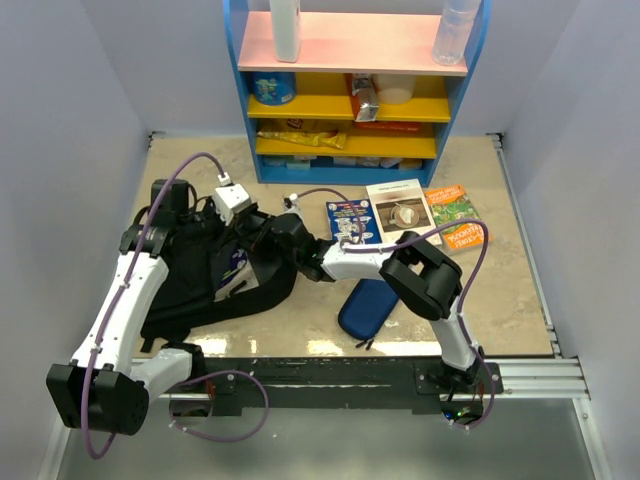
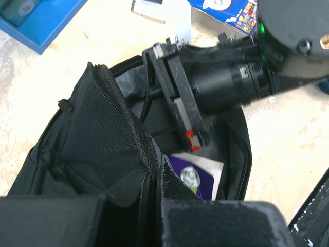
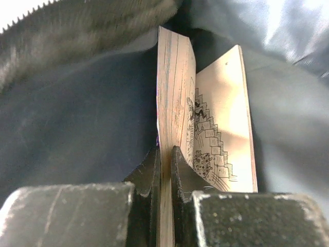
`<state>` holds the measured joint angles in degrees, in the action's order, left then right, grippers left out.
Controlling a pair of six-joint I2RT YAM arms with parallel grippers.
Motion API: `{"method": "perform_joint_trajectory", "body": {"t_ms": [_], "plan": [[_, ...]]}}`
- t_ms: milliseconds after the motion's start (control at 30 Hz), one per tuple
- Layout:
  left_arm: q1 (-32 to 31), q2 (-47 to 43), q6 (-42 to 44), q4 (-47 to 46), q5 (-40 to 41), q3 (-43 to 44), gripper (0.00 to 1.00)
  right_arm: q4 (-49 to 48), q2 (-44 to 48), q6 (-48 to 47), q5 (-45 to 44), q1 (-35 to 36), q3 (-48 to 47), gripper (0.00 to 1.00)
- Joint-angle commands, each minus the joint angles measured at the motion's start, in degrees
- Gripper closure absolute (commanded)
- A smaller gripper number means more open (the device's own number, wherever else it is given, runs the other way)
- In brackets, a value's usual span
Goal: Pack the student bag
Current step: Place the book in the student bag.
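Near edge, mid-right: dark-blue pencil case [image 1: 367,307] flat on table [image 1: 500,300], apart from the bag. Bag [image 1: 200,290] lies at left side of table beside L arm, mouth open. L gripper [image 2: 154,203] is closed, pinching the bag's zip edge & holding the flap up. R gripper [image 3: 165,160] is inside the mouth, jaws clamped on pages of a book [image 3: 221,128], which stands on edge, partly fanned, w/ dark lining all round. Purple cover [image 2: 198,177] shows in the opening just under R gripper; can't tell if it's the same book. Beyond, mid-table: blue book [image 1: 350,220], cream book [image 1: 402,210], orange book [image 1: 455,220], flat, side by side. Far edge: shelf [image 1: 350,100] w/ bottles & packets.
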<state>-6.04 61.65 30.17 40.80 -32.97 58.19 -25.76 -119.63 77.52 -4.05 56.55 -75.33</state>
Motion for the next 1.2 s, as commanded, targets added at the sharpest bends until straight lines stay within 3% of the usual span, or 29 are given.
{"method": "perform_joint_trajectory", "body": {"t_ms": [0,67,200,267,333,433,467,533,567,633,867,1000,1167], "plan": [[-0.2,-1.4,-0.9,-3.0,-2.1,-0.4,1.00,-1.4,0.7,1.8,-0.4,2.1,-4.2,0.88],[-0.1,-1.5,-0.5,-2.9,-2.2,-0.4,1.00,-2.5,-0.9,1.0,3.5,2.1,-3.7,0.65],[-0.1,-1.6,-0.1,-2.9,-2.3,-0.4,1.00,-4.4,-3.3,0.7,8.7,1.7,-2.2,0.57],[-0.1,-1.3,-0.3,-2.8,-2.7,0.1,1.00,0.4,-4.2,-4.3,12.4,1.7,-6.3,0.50],[-0.1,-1.4,-0.1,-2.3,-2.7,0.8,1.00,5.3,-2.3,-8.8,11.4,1.2,-5.3,0.50],[-0.1,-1.4,0.8,-1.4,-2.3,1.4,1.00,6.9,1.5,-11.6,8.7,-0.5,-0.2,0.63],[-0.1,-1.4,0.9,-1.3,-2.3,1.3,1.00,7.2,2.0,-12.6,8.2,-0.7,0.7,0.73],[-0.1,-1.2,0.7,-1.3,-2.6,1.5,1.00,11.6,2.5,-16.1,4.9,-0.8,0.9,0.83],[-0.1,-1.1,0.6,-1.3,-2.8,1.6,1.00,12.7,2.3,-17.0,4.2,-0.8,0.6,0.93],[-0.1,-1.0,0.4,-1.2,-3.4,1.9,1.00,13.8,0.9,-18.6,3.5,-1.0,-0.2,1.00],[-0.2,-0.5,0.7,-0.5,-3.7,3.2,1.00,14.0,-5.8,-21.1,8.5,-0.7,-6.7,1.00],[-0.1,0.2,0.0,-1.6,-4.4,3.2,1.00,5.4,-9.2,-20.8,14.1,0.9,-10.2,1.00],[-0.1,0.8,0.1,-1.2,-4.9,4.2,1.00,5.1,-7.5,-20.9,15.8,-0.5,-11.2,1.00]]}}
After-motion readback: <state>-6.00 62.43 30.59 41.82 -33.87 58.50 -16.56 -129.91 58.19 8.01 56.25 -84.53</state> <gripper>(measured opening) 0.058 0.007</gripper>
